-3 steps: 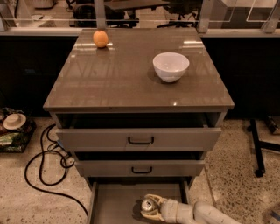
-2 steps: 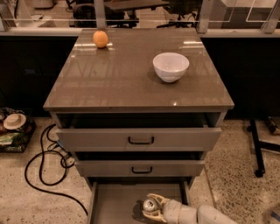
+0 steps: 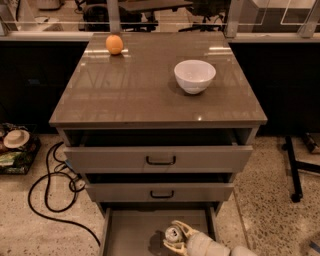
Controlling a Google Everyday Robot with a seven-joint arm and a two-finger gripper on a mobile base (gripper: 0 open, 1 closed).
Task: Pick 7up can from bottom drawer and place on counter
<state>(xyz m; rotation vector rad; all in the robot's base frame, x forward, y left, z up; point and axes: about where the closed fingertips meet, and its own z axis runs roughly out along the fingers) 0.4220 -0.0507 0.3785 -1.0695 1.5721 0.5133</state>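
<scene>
The cream-coloured two-finger tool (image 3: 173, 236) reaches into the plain grey bottom drawer (image 3: 130, 231), fingers clamped either side of the small silver-topped pale 7up can (image 3: 173, 233), which is held above the drawer floor's right half.

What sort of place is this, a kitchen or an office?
Probably an office or lab: chair bases behind a glass partition, a loose cable on the floor. The tool is at the 7up can in the bottom drawer.

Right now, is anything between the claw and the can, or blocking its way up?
Nothing separates the claw from the small silvery can in the plain grey bottom drawer. Above, two open grey drawers jut under the glossy brown counter.
</scene>
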